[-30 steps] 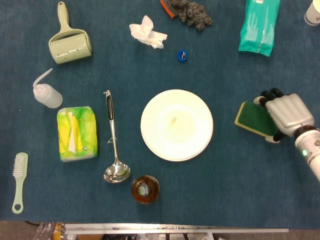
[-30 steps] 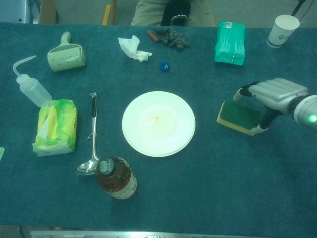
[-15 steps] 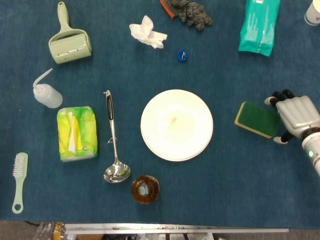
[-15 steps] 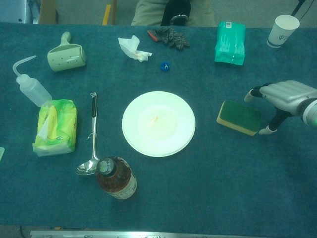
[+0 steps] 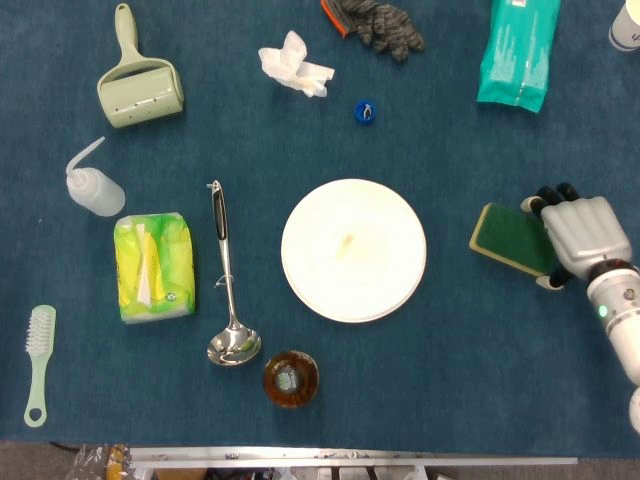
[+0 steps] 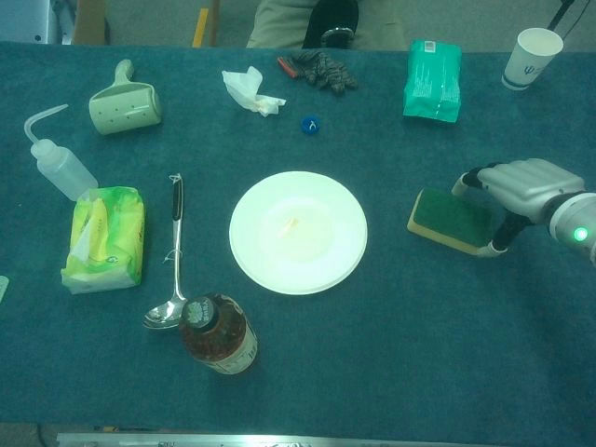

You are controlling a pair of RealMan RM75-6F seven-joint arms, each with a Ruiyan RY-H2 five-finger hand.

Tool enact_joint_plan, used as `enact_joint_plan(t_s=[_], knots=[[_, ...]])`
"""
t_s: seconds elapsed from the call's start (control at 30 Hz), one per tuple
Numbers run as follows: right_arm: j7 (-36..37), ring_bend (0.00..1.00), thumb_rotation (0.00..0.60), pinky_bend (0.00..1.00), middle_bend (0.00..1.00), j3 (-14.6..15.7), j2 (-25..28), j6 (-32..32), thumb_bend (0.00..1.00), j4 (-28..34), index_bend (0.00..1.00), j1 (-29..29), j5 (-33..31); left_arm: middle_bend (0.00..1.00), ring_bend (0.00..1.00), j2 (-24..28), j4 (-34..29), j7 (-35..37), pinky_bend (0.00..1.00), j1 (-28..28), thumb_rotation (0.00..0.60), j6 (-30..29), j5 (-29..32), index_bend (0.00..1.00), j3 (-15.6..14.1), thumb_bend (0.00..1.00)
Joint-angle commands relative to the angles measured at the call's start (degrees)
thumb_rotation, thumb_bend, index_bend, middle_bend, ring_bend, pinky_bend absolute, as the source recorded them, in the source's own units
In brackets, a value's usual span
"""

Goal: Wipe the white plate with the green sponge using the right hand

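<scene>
Near the right edge of the worktop (image 5: pixel 470 360), the right hand (image 5: pixel 578 236) arches over the right end of the green sponge (image 5: pixel 511 238), fingers spread on either side of it; whether they actually grip it cannot be told. Left of the sponge and apart from it, the white plate (image 5: pixel 353 250) lies about the middle of the worktop with a small smear at its centre, a ladle (image 5: pixel 228 290) and a brown bottle (image 5: pixel 290 378) further toward the front-left, and a green packet (image 5: pixel 517 50) at the far right corner.
</scene>
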State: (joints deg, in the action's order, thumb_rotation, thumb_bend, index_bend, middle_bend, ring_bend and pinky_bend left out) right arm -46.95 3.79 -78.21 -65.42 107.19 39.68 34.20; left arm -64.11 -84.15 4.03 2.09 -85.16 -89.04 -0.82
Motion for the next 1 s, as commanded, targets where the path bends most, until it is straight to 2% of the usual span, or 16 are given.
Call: enact_joint_plan(t_s=[0.03, 0.23, 0.4, 0.53, 0.7, 1.0], knots=[[-0.63, 0.11, 0.548, 0.39, 0.18, -0.26, -0.65, -0.55, 0.0, -0.03, 0.23, 0.23, -0.57, 0.27, 0.18, -0.07, 0.43, 0.39, 0.17, 0.02, 0.6, 0.0, 0.03, 0.31, -0.03, 0.37], [-1.69, 0.11, 0.591, 0.4, 0.19, -0.65, -2.03, -1.81, 0.0, -0.42, 0.26, 0.43, -1.71, 0.27, 0.18, -0.41, 1.47, 1.39, 0.17, 0.12, 0.6, 0.13, -0.03, 0.32, -0.16, 0.37], [-2.2, 0.15, 0.6, 0.43, 0.22, -1.08, -3.12, -2.37, 0.15, -0.74, 0.34, 0.53, -2.89, 0.27, 0.18, -0.77, 2.28, 2.16, 0.17, 0.26, 0.6, 0.26, -0.14, 0.32, -0.24, 0.37], [-3.2, 0.16, 0.6, 0.45, 0.24, -1.46, -3.85, -2.86, 0.15, -0.95, 0.36, 0.95, -3.92, 0.27, 0.18, -1.09, 3.06, 3.07, 0.16, 0.28, 0.6, 0.2, -0.35, 0.32, -0.39, 0.37], [-3.36, 0.21, 0.6, 0.48, 0.27, -2.1, -4.49, -3.34, 0.2, -1.46, 0.41, 1.18, -3.94, 0.27, 0.18, -1.26, 3.77, 3.91, 0.16, 0.11, 0.6, -0.16, -0.49, 0.32, -0.53, 0.37], [-0.56, 0.27, 0.6, 0.53, 0.32, -4.07, -0.74, -0.17, 0.2, 0.75, 0.47, 2.01, -3.49, 0.27, 0.18, -1.05, 3.94, 4.8, 0.16, -0.52, 0.6, -1.19, -0.6, 0.32, -0.76, 0.37]])
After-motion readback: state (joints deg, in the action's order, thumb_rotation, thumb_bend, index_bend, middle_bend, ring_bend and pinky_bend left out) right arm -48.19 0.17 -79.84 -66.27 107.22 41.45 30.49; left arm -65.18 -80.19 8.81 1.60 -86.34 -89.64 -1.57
